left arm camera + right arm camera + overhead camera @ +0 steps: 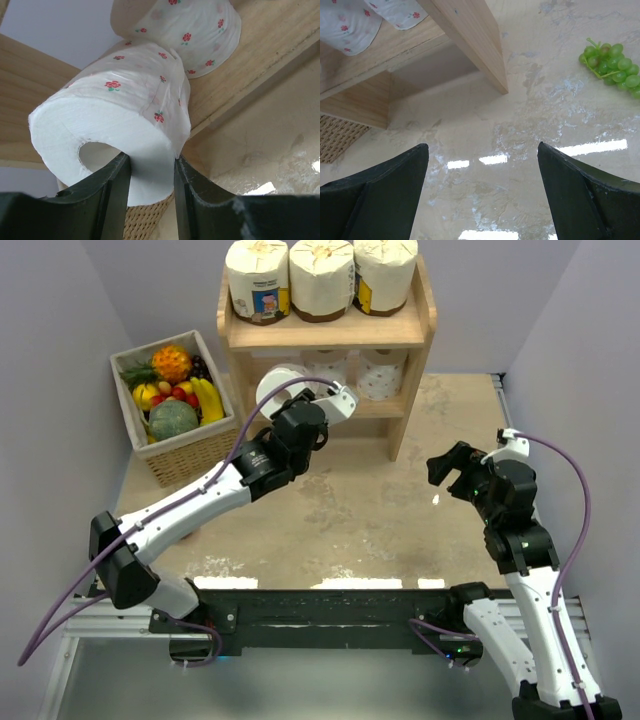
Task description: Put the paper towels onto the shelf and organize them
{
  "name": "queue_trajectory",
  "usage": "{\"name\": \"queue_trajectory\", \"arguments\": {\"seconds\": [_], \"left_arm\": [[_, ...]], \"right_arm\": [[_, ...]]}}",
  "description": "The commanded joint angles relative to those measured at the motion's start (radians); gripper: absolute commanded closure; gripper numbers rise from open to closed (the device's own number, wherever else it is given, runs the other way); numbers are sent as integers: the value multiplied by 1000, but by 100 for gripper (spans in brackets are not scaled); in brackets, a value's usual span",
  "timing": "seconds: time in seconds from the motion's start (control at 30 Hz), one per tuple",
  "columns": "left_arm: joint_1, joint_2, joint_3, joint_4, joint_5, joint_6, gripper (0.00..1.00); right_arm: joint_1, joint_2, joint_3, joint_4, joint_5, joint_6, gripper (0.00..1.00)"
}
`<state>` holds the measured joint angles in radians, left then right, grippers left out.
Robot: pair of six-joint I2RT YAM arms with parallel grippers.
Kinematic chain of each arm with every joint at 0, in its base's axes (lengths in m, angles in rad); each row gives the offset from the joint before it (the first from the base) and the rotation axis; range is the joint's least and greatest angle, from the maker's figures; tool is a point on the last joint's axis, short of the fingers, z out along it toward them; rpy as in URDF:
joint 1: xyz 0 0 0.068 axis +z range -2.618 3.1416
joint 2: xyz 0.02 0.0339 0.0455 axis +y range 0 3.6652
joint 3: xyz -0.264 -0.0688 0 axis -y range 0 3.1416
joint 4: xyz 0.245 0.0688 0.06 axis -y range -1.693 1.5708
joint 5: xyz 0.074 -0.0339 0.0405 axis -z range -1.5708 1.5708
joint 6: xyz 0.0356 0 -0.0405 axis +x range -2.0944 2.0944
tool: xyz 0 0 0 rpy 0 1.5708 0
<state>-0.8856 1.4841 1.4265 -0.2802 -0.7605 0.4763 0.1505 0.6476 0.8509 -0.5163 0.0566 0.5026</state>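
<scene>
Step in hand, as I judge it: slotting the last small roll (280, 390) into the shelf (325, 335). The roll is white w/ red flowers and sits at the left end of the lower tier's opening, just beside two matching rolls (355, 375). Three large cream rolls (320, 280) stand on the top board. L gripper (152, 165) pinches the roll's wall, one finger in the core, the other outside. R gripper (482, 150) hangs spread wide, empty, above the table (400, 520). Next move prob. calls for keeping the roll on its side, easing it in w/o knocking its neighbours, then letting go. Its long axis is tilted, not upright; the hollow end faces the wrist.
</scene>
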Motion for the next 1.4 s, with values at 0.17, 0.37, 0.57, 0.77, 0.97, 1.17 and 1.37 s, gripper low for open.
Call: {"name": "queue_trajectory", "arguments": {"seconds": [0.17, 0.37, 0.57, 0.77, 0.97, 1.17, 1.37], "left_arm": [[20, -99, -58, -10, 10, 50, 65], [54, -76, -58, 44, 16, 91, 65], [73, -41, -23, 44, 20, 116, 63], [85, -19, -23, 61, 1, 143, 61], [96, -12, -14, 116, -6, 191, 48], [111, 2, 5, 170, -20, 234, 40], [128, 16, 20, 214, -19, 274, 38]], "right_arm": [[-2, -3, 50, 13, -23, -9, 6], [-2, -2, 57, 10, -28, -6, 6], [-3, -5, 59, 9, -20, -12, 6], [-3, 6, 59, 13, -23, -10, 6], [-2, 7, 59, 16, -23, -9, 6], [-3, 14, 62, 18, -21, -10, 6], [-3, 24, 68, 24, -24, -10, 6]]}}
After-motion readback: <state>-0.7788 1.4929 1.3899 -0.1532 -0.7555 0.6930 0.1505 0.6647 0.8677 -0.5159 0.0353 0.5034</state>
